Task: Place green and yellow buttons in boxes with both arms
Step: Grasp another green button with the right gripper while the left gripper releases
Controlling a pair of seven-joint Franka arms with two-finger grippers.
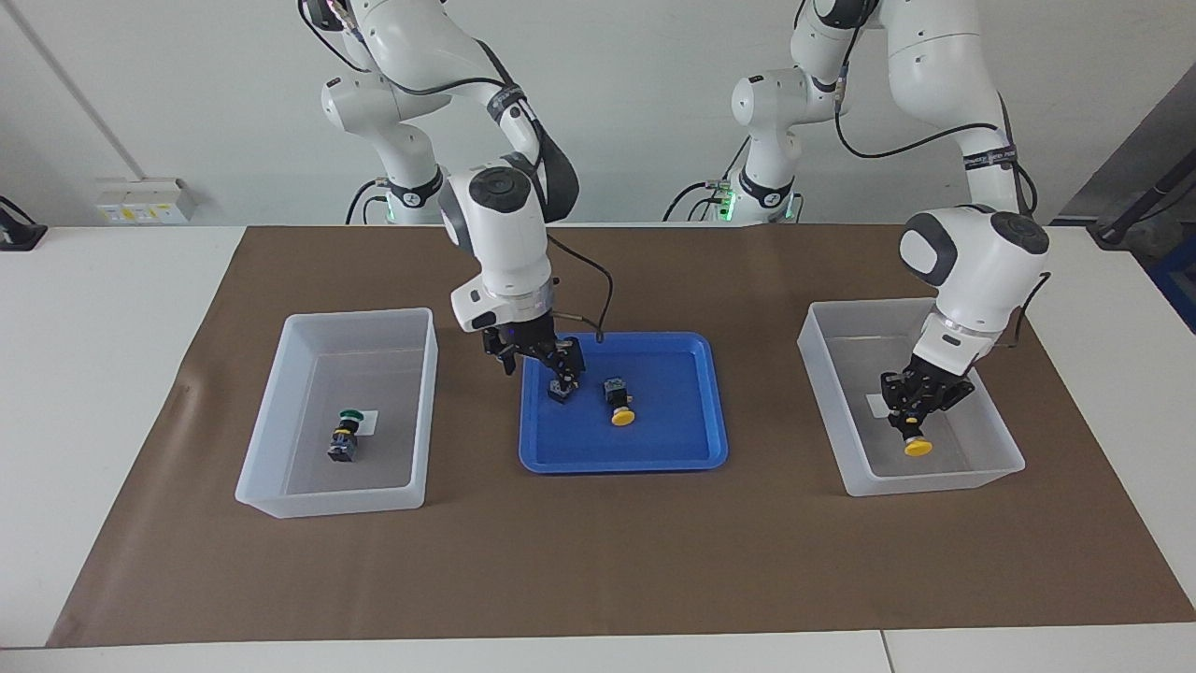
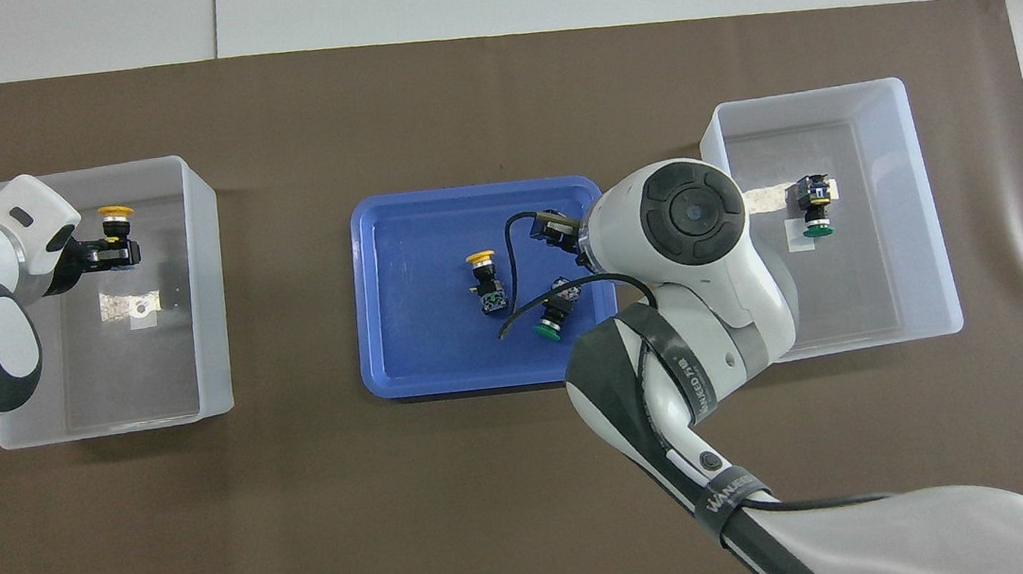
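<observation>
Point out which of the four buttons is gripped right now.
The yellow button in the left gripper, inside the box at the left arm's end; the other three lie free.

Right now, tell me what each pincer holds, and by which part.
The left pincer grips a yellow button by its black body, cap pointing sideways, inside the box. The right pincer is open over the blue tray, holding nothing.

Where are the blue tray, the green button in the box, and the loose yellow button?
Blue tray (image 1: 687, 447): facing view, bare floor.
Green button (image 1: 349, 417): facing view, green cap.
Yellow button (image 2: 480, 257): overhead view, yellow cap.
</observation>
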